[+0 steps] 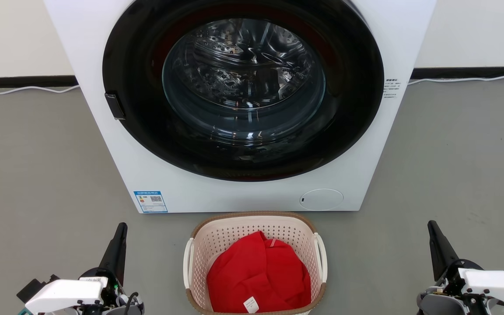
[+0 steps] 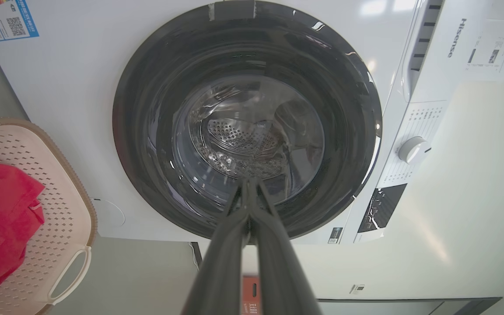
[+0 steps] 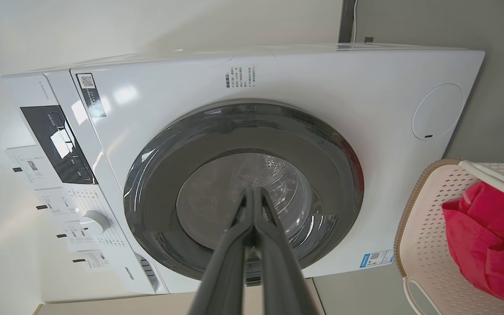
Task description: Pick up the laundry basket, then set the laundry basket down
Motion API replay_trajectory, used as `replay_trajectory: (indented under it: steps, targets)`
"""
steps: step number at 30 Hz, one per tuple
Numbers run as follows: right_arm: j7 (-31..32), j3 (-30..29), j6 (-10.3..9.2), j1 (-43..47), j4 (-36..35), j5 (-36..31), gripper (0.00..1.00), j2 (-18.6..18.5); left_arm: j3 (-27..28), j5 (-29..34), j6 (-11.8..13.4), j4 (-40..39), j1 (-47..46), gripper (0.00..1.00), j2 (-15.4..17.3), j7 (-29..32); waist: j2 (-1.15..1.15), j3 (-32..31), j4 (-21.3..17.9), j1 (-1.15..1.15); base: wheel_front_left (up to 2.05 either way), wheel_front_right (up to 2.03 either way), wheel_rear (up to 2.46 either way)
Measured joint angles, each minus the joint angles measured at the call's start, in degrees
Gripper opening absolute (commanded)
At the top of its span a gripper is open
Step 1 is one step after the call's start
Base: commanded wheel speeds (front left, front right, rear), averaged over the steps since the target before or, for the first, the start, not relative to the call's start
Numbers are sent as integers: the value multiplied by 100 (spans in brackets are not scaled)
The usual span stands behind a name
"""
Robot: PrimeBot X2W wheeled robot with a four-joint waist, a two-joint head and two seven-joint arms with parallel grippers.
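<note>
The laundry basket (image 1: 217, 238) stands upright on the floor (image 1: 37, 175) just in front of the washing machine (image 1: 252, 197), centred under its round door, with a red garment (image 1: 258, 271) heaped inside; nothing holds it. That fits a basket waiting to be lifted as well as one already put back down, and the pictures do not settle which.

The left end effector (image 1: 120, 229) hangs out in front of the machine's left lower corner, the right end effector (image 1: 431, 225) in front of its right lower corner, both pointing toward the machine; the basket lies between them, inward of each, and the left one looks somewhat nearer to it. Its long axis seems to run parallel to the machine's front, though its end farthest from the machine is cut off; so the white side handles face one arm each.

The head view gives this symmetry but shows each end effector side-on. The wrist views settle that both are clenched on nothing, fingers (image 2: 274, 227) meeting at the tips against the door glass; each also shows the handle loop on its own side of the basket (image 2: 59, 188).
</note>
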Motion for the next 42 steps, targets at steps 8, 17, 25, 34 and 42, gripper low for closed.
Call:
replay_trajectory:
  steps: [8,17,25,34,42]
  targets:
    - [0,-10,0,-2,0,-5,0,7,2,0,0,0,0,0,-4,0,0,0,0,0,0,0,0]
    - [1,-19,0,-97,9,-7,0,12,8,0,0,0,0,0,-7,0,0,0,0,0,0,0,0]
    - [1,-24,0,-97,9,-13,0,13,10,0,0,1,0,0,-8,0,0,0,0,0,0,0,0]
    - [3,-29,0,-97,9,-13,0,14,11,0,0,1,0,0,-8,0,0,0,0,0,0,0,0]
    - [52,-34,0,-97,9,-14,0,16,12,0,0,1,0,0,-9,1,0,0,0,0,0,0,0]
